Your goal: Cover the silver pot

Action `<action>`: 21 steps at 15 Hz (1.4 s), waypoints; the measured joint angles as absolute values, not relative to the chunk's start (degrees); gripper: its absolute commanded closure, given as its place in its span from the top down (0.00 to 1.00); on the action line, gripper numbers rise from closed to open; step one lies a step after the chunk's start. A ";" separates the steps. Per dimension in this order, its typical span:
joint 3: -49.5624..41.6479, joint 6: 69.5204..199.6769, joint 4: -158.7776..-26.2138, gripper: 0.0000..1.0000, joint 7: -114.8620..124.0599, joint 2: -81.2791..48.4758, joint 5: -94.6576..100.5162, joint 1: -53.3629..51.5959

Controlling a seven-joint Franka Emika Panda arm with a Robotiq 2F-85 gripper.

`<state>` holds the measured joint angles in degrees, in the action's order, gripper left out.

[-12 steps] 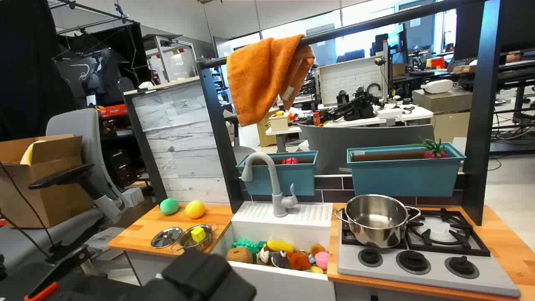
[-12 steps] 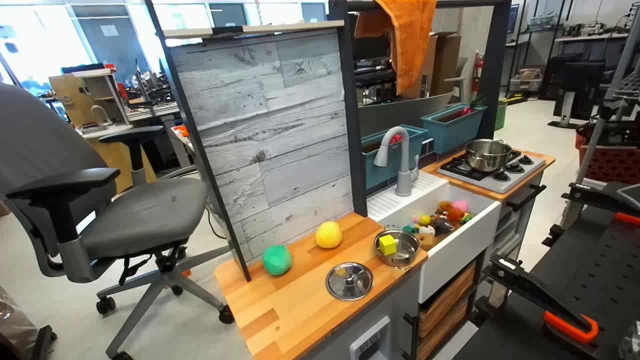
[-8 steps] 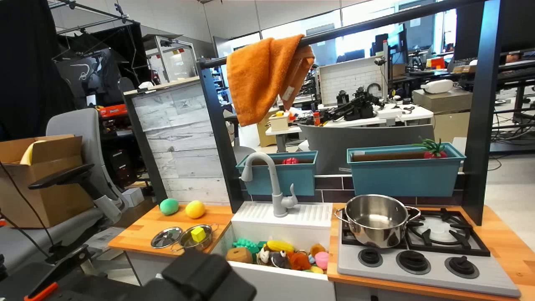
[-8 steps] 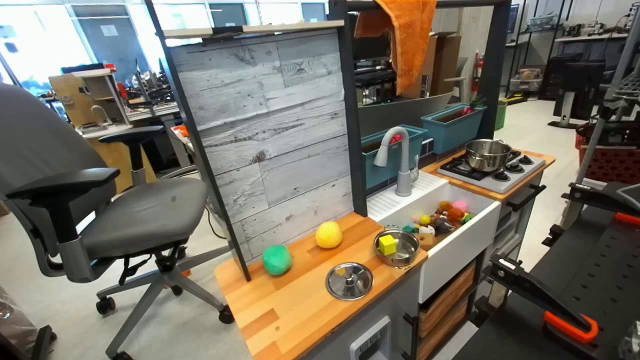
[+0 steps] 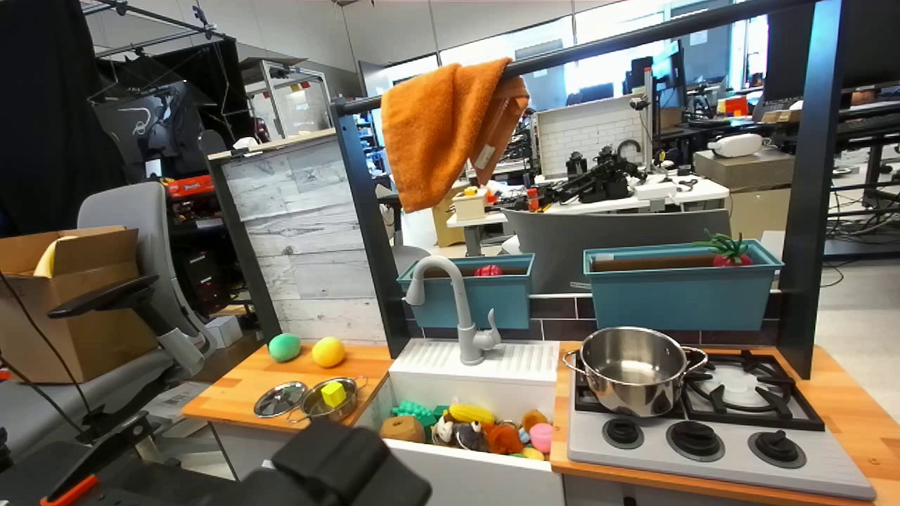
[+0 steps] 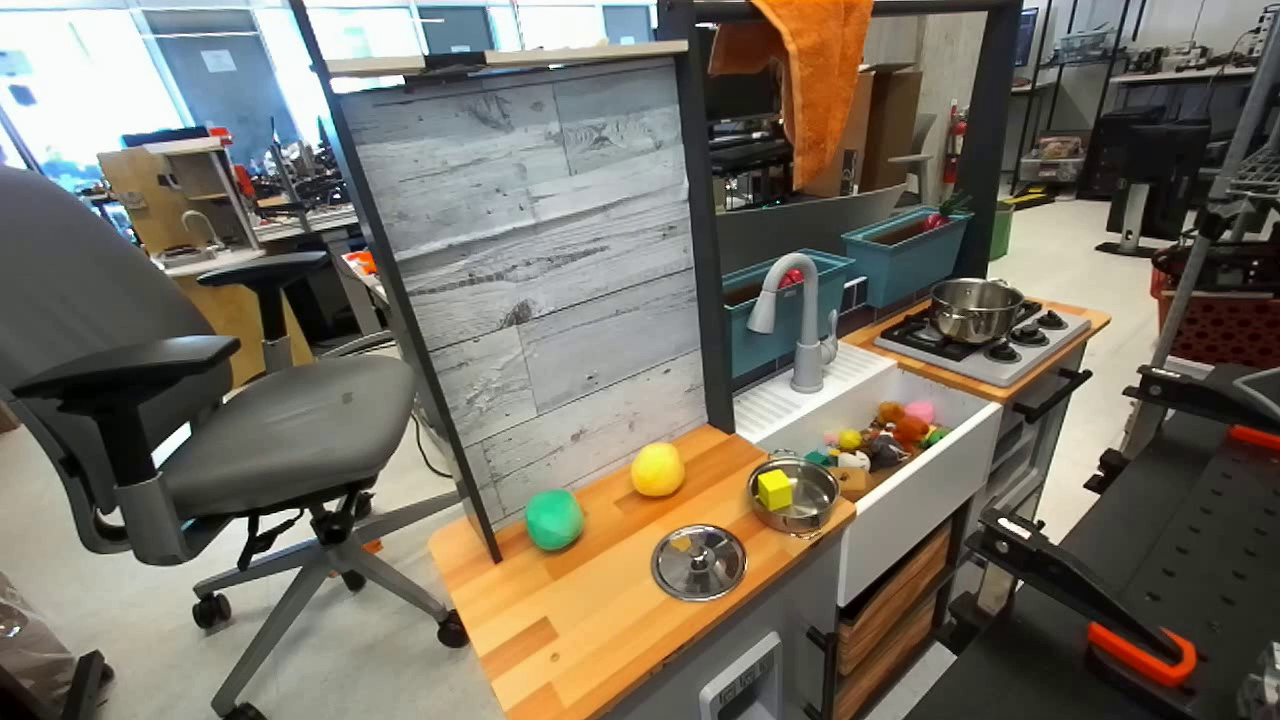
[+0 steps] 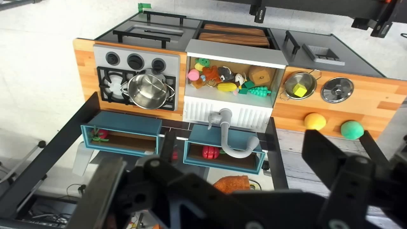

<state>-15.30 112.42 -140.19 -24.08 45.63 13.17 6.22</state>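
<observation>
The silver pot (image 5: 629, 390), shiny and two-handled, stands uncovered on the stove's burner grate; it also shows in both exterior views and as the pot (image 7: 148, 92) in the wrist view. Flat on the wooden counter at the opposite end lies a round silver metal lid (image 6: 699, 562) with a centre knob. Beside that lid sits a smaller silver pan (image 6: 820, 488) holding a yellow cube (image 6: 774, 490). In the wrist view my gripper (image 7: 241, 133) is open, its fingers (image 7: 321, 152) wide apart with nothing between them. Neither exterior view clearly shows the gripper.
Between stove and counter is a white sink (image 6: 900, 500) with several toys and a tall grey faucet (image 5: 460, 309). Two teal bins (image 5: 682, 295) hang behind. An orange towel (image 5: 436, 133) drapes over the top bar. Yellow (image 6: 657, 470) and green balls (image 6: 554, 520) rest near the wall panel.
</observation>
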 measured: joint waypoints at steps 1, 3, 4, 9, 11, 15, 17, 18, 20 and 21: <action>-15.32 112.49 -140.25 1.00 -24.10 45.46 13.12 6.07; -15.36 113.13 -140.49 1.00 -24.82 44.58 13.11 5.32; -15.36 113.99 -140.81 1.00 -25.41 43.86 13.11 4.75; -14.43 120.96 -145.67 1.00 -26.55 39.65 12.28 0.26; -12.18 124.70 -149.78 1.00 -25.28 38.36 10.90 -1.90; -3.94 133.15 -157.32 1.00 -17.07 33.37 9.19 -5.93; 1.35 138.24 -158.81 1.00 -10.59 28.34 9.31 -6.89; 3.74 141.16 -158.93 1.00 -7.35 25.37 9.78 -6.93; 7.86 147.69 -158.39 1.00 -0.43 18.52 12.42 -6.29; 9.43 150.77 -157.66 1.00 3.14 14.91 14.64 -5.39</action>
